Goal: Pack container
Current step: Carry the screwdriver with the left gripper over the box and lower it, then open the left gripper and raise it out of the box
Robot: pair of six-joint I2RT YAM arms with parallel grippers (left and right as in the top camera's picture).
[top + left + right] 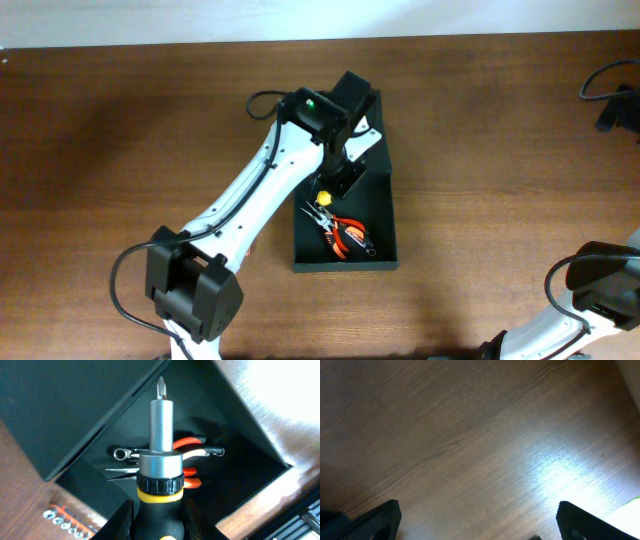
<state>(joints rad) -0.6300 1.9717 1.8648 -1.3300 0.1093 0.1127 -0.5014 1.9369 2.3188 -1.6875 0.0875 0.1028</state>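
One screwdriver [161, 425], clenched in the left tool [159, 522], points tip-first into the open container [392, 215] at mid-table, directly beneath it; the right tool [480, 522], spread and empty, hangs well apart over the table [470, 435].

pliers [350, 236] in container [384, 205], screwdriver [161, 430] above them

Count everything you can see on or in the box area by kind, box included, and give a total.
Container: 1
Screwdriver: 1
Orange-handled pliers: 2
Wrench: 1
Socket strip: 1
Total: 6
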